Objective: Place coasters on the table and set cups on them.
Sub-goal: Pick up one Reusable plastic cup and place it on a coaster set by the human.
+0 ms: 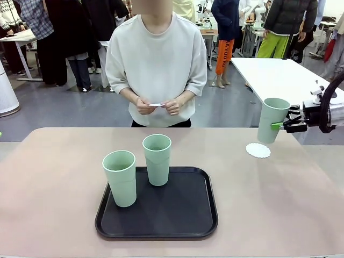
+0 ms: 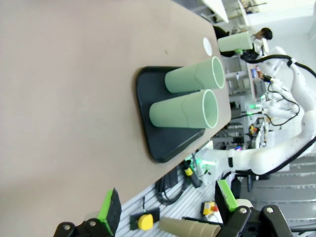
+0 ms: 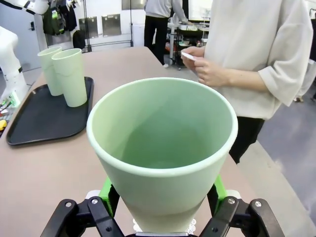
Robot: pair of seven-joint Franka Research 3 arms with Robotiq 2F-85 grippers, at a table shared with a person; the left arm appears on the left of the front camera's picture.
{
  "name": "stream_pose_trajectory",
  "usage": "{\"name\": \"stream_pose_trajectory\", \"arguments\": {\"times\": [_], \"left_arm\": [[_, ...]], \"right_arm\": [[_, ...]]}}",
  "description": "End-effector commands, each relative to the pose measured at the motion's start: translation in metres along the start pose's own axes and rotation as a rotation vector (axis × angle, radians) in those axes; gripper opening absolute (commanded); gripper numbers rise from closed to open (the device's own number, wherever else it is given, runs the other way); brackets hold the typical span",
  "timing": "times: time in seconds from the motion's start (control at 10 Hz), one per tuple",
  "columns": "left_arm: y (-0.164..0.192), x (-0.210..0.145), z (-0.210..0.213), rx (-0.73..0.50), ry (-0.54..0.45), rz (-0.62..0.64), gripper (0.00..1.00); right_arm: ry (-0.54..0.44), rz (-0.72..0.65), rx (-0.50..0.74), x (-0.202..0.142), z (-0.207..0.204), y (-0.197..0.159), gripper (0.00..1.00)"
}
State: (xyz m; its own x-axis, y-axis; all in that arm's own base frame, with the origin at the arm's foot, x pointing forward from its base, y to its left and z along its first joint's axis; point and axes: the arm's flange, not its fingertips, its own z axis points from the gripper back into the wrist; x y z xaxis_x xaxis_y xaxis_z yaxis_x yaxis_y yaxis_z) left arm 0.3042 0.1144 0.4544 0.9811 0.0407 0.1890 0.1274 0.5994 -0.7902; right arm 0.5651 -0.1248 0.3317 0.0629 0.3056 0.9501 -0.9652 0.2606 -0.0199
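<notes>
My right gripper point(image 1: 278, 126) is shut on a mint-green cup point(image 1: 272, 119) at the table's point(image 1: 54, 177) far right. The cup hangs upright just over a lacy white coaster point(image 1: 258, 150) lying on the table. In the right wrist view the cup point(image 3: 163, 148) sits between my green pads point(image 3: 105, 189), and the coaster's edge point(image 3: 190, 225) peeks out below it. Two more cups point(image 1: 120, 177) point(image 1: 157, 159) stand on the black tray point(image 1: 161, 226). My left gripper point(image 2: 168, 202) is open off to the left, with nothing in it. The person's hands hold thin white coasters point(image 1: 156, 105).
The person stands at the far edge of the table, hands held at waist height. A white table point(image 1: 279, 75) stands behind on the right. Bare tabletop lies left of the tray and between the tray and the coaster.
</notes>
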Motion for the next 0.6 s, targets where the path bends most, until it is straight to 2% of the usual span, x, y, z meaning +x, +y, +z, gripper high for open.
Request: {"name": "stream_pose_trajectory", "arguments": {"times": [0.0,0.5], "left_arm": [[0.0,0.0,0.001,-0.014,-0.005,-0.004,1.0],[0.0,0.0,0.001,-0.014,-0.005,-0.004,1.0]], "right_arm": [[0.019,-0.019,0.017,0.0,-0.005,-0.008,0.85],[0.035,-0.061,0.057,-0.014,-0.021,-0.01,0.85]]}}
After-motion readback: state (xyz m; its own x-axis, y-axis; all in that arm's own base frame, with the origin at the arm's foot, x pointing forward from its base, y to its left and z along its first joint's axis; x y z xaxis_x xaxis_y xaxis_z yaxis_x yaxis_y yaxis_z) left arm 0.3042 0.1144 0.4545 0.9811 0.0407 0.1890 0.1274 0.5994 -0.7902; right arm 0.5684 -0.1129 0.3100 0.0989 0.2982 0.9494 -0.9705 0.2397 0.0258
